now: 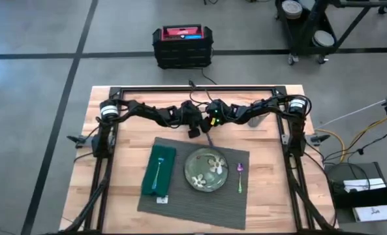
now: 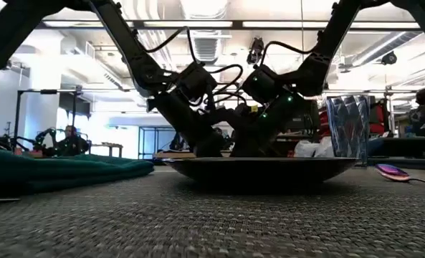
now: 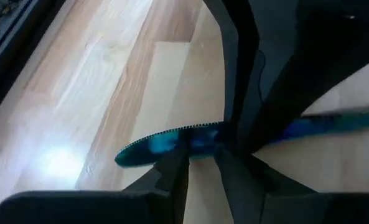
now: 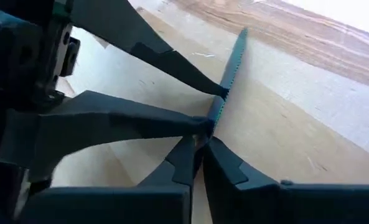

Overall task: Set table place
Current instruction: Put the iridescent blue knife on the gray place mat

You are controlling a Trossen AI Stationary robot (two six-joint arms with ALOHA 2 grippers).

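Placemat with plate; both tools at one serrated knife behind it, only the right one clenched.

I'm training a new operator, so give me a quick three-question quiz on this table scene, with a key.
1. True or false: the purple spoon lies on the green napkin.
2. What does the right gripper hold? A: a cup. B: a serrated knife. C: a sponge.
3. Fill in: the plate sits on the ____.

Key
1. False. It lies on the placemat, on the far side of the plate from the napkin.
2. B. The left gripper is at the same knife, behind the placemat over the table.
3. placemat
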